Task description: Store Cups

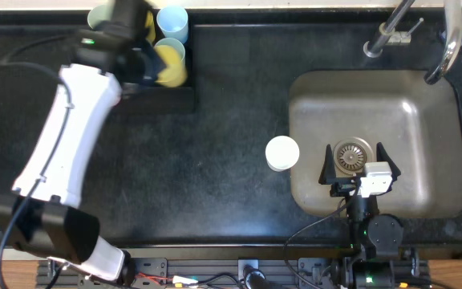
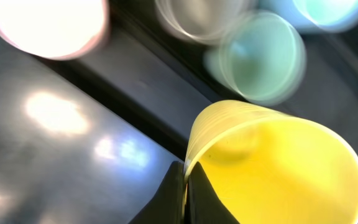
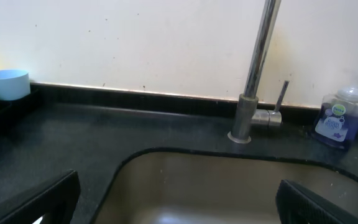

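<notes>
Right arm is folded short near its base. The right end effector point(image 1: 354, 160) point(image 3: 179, 205) sits level above the sink point(image 1: 423, 120) near the drain, released, fingers spread wide and holding nothing. There is open room on all sides inside the basin.

A white cup point(image 1: 282, 152) stands on the table point(image 1: 215, 160), just beside the sink's left rim and apart from both arms. The wide dark stretch of table between this cup and the left arm is free.

Left arm runs long from its base at the near left, its white forearm slanting up to the far left corner. The left end effector point(image 1: 147, 60) point(image 2: 184, 186) is clenched on the rim of a yellow cup point(image 1: 171, 68) point(image 2: 278, 168). That cup is at the right part of a black tray point(image 1: 175, 100) point(image 2: 142, 87); can't tell if it rests there or hangs above. It is tight there, with a teal cup point(image 1: 172, 48) point(image 2: 260, 56) just behind and a blue cup point(image 1: 172, 20) point(image 3: 6, 84) farther back.

The tray sits close to the table's back edge. At the far right stands the faucet point(image 1: 387, 32) point(image 3: 257, 68), with a soap bottle point(image 3: 337, 118) beside it by the wall.
</notes>
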You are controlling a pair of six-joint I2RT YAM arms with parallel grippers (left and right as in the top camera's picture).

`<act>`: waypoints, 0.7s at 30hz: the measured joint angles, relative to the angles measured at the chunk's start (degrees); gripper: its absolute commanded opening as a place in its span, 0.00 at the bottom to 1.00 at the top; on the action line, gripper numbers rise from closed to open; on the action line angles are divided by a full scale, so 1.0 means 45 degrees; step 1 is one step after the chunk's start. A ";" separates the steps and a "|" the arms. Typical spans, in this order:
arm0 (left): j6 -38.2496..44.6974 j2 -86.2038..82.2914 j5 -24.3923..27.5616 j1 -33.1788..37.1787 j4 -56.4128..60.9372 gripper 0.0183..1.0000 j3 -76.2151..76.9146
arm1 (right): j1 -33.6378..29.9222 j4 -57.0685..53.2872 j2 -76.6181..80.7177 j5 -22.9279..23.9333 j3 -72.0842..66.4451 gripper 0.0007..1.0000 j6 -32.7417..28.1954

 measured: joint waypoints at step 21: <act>0.0005 0.0044 0.0146 0.1778 0.1336 0.02 -0.2025 | 0.0000 0.0000 0.0000 0.0000 0.0000 1.00 0.0000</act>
